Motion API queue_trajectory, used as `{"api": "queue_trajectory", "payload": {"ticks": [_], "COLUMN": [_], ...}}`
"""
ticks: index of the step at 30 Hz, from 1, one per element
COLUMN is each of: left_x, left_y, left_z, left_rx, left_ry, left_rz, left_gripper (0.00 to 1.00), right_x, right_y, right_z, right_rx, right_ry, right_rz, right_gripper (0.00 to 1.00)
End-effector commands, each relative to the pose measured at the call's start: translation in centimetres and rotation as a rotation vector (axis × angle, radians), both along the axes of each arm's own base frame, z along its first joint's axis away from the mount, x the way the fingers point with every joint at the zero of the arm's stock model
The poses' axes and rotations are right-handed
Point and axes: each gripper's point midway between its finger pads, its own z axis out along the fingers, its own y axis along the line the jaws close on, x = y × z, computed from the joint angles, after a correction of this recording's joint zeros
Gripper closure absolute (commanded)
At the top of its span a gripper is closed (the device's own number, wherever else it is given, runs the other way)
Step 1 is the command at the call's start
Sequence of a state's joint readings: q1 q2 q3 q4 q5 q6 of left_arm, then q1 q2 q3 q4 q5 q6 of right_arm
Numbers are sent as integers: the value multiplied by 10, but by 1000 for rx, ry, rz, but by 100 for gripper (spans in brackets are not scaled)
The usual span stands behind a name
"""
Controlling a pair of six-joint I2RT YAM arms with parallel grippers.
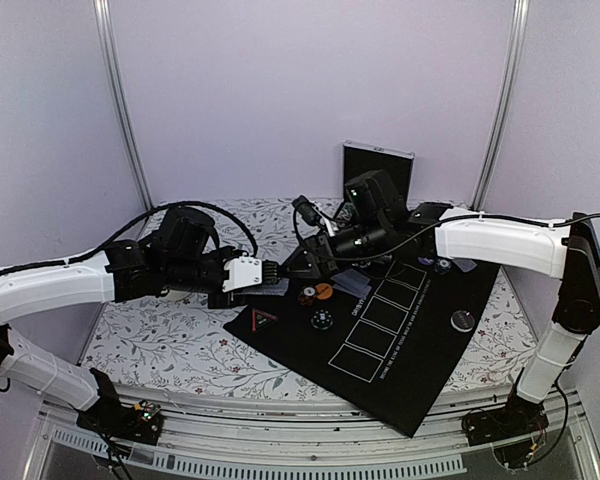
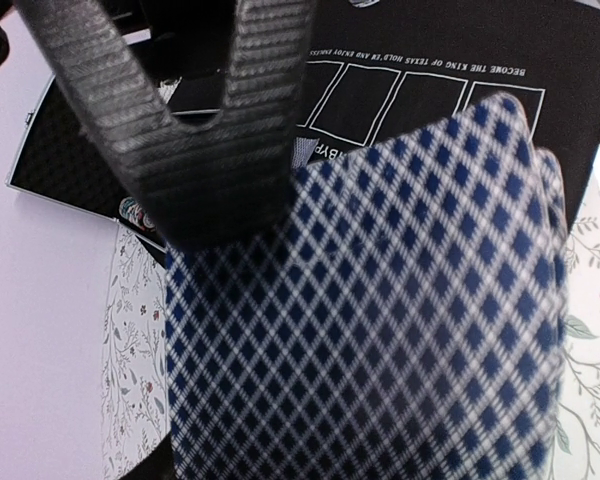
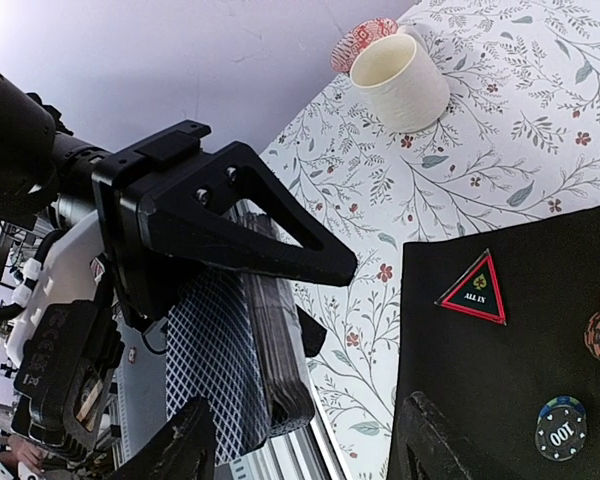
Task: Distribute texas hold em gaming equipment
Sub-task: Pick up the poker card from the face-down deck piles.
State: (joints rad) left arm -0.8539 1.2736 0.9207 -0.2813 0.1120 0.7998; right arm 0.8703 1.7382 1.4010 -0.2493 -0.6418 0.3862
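My left gripper (image 1: 256, 275) is part open around a deck of playing cards (image 1: 276, 279) and holds it on edge above the mat's left end. The deck's blue diamond-patterned back (image 2: 380, 320) fills the left wrist view. My right gripper (image 1: 302, 262) faces the deck from the right, open. In the right wrist view its own jaws (image 3: 305, 408) stand wide apart around the deck's lower edge (image 3: 220, 370). One ribbed finger (image 2: 205, 170) rests at the top card's corner. Poker chips (image 1: 323, 291) (image 1: 321, 320) (image 3: 562, 428) and a red-edged "ALL IN" triangle (image 1: 264, 319) (image 3: 477, 290) lie on the black mat (image 1: 410, 360).
The mat carries a row of white card outlines (image 1: 380, 320). A dark disc (image 1: 464, 320) and further chips (image 1: 442, 265) lie near its right end. A black case (image 1: 377, 165) stands at the back. A cream cup (image 3: 400, 80) sits on the floral cloth (image 1: 160, 340).
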Motion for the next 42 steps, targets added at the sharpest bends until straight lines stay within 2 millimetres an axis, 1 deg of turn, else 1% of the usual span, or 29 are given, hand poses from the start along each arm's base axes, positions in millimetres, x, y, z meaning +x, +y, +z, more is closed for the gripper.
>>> {"api": "queue_trajectory", "payload": {"ticks": [1, 3, 6, 9, 13, 16, 25, 29, 32, 36, 42], "left_x": [-4, -4, -4, -5, -5, -5, -5, -5, -5, -5, -5], "left_y": [-6, -6, -5, -5, -5, -5, -5, -5, -5, -5, -5], "left_z": [13, 12, 13, 13, 12, 12, 13, 13, 13, 13, 13], "left_rx": [-39, -38, -39, -40, -38, -38, -38, -40, -39, -39, -38], "left_ry": [-28, -27, -30, -30, -29, -30, -30, -31, -31, -30, -31], "left_rz": [-20, -21, -19, -20, -21, -21, -21, -21, -22, -21, -21], "left_gripper": [51, 51, 51, 51, 51, 51, 51, 51, 51, 51, 51], "right_x": [3, 4, 5, 4, 5, 4, -1, -1, -2, -2, -2], "right_y": [13, 15, 12, 6, -1, -4, -3, -5, -6, -9, -11], "right_z": [13, 7, 1, 2, 3, 7, 22, 22, 26, 31, 37], "right_rx": [49, 35, -4, -25, -56, -59, -30, -42, -40, -39, -38], "right_ry": [-18, -4, -10, -25, -45, -53, -53, -54, -57, -71, -81], "right_rz": [0, -3, -21, -28, -45, -48, -25, -30, -29, -38, -41], "right_gripper": [36, 36, 36, 42, 47, 52, 68, 75, 82, 95, 98]}}
